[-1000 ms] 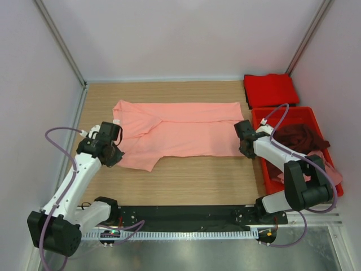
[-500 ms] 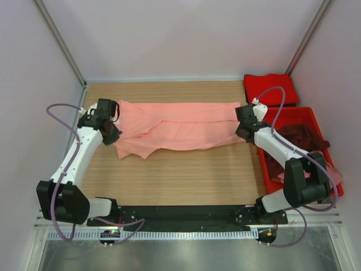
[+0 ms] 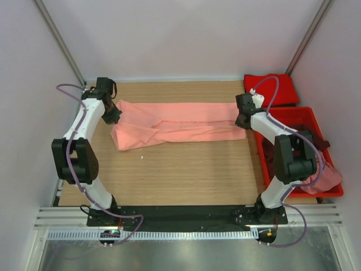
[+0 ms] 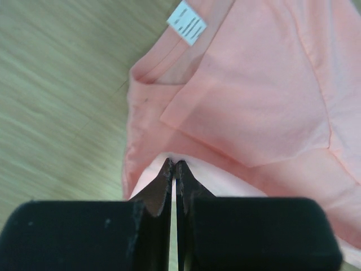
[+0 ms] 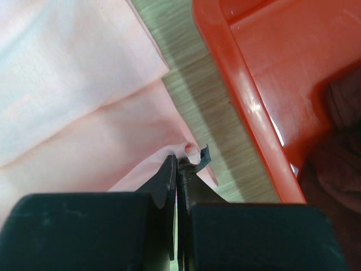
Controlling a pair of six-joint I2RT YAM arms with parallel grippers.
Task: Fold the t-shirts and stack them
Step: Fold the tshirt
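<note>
Near edge of salmon-pink t-shirt (image 3: pixel 175 121) carried back across worktop (image 3: pixel 180 175), now a narrow band. The left fingers (image 4: pixel 162 189) and right fingers (image 5: pixel 168 183) closed, pinching cloth at either end.

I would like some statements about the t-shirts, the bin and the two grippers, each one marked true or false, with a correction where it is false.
1. The left gripper is shut on an edge of the salmon-pink t-shirt. True.
2. The bright red t-shirt lies inside the red bin. False: it lies folded outside the bin, beyond its far wall.
3. A white label shows at the salmon-pink t-shirt's neck. True.
4. The right gripper hangs open over the red bin. False: it is shut on the salmon-pink t-shirt's edge, beside the bin.
5. The dark maroon t-shirt is in the red bin. True.
</note>
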